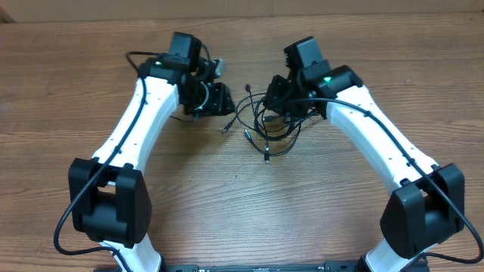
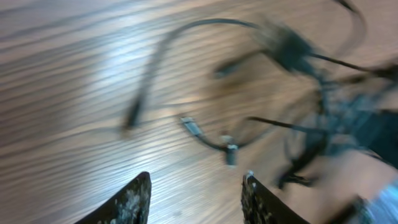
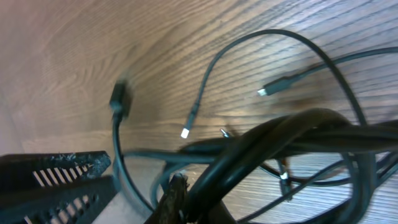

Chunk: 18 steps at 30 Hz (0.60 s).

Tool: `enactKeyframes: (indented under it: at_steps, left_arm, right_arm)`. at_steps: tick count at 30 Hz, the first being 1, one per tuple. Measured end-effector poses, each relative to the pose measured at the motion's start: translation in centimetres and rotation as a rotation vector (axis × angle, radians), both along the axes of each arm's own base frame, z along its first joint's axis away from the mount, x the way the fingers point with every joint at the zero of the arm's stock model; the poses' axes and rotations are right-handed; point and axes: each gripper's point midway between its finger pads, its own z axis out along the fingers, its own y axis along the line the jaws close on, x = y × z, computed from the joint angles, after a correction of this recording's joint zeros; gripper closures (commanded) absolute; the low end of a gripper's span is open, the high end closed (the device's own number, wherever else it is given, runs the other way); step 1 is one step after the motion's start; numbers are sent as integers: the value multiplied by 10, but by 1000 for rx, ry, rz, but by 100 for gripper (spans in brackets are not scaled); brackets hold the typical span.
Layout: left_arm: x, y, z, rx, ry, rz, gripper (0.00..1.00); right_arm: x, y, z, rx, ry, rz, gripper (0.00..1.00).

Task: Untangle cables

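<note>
The cables [image 1: 266, 127] are thin black cords in a loose tangle at the table's middle, with several plug ends sticking out. My right gripper [image 1: 275, 102] sits at the tangle's upper right edge. In the right wrist view it [image 3: 193, 186] is shut, with a thick bunch of cables [image 3: 273, 140] close in front of it, while loose plug ends [image 3: 273, 85] lie beyond on the wood. My left gripper [image 1: 219, 98] hovers just left of the tangle. Its jaws [image 2: 196, 177] are open with only bare wood between them. Blurred cables [image 2: 205, 134] lie ahead of it.
The wooden table [image 1: 249, 204] runs on toward the front between both white arms. A black slatted part [image 3: 56, 180] shows at the lower left of the right wrist view. The table's far edge [image 1: 242, 17] meets a brown backdrop.
</note>
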Motion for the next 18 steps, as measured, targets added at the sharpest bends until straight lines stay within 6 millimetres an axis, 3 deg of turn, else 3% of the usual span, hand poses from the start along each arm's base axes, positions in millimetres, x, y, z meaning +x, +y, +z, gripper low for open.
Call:
enactKeyframes:
  at_steps: [5, 9, 10, 11, 12, 14, 15, 18]
  left_arm:
    - [8, 46, -10, 117, 16, 118, 53]
    - [12, 64, -12, 161, 15, 156, 53]
    - [12, 66, -12, 169, 15, 157, 52]
    - [11, 67, -12, 175, 14, 155, 52]
    - [10, 68, -12, 180, 17, 153, 53]
    - [9, 69, -11, 185, 16, 150, 52]
    - [9, 69, -10, 187, 12, 148, 52]
    - [8, 67, -8, 183, 3, 132, 52]
  right_arm:
    - [-2, 27, 0, 9, -22, -22, 96]
    - [-3, 45, -12, 9, -18, -24, 91]
    - [-3, 48, -17, 8, -10, -26, 84]
    - [-2, 48, -20, 7, -1, -34, 51]
    - [-2, 48, -22, 3, 3, -37, 32]
    - [1, 44, -23, 5, 6, -57, 7]
    - [2, 43, -23, 5, 7, -61, 0]
    - [-1, 30, -28, -14, 47, -72, 0]
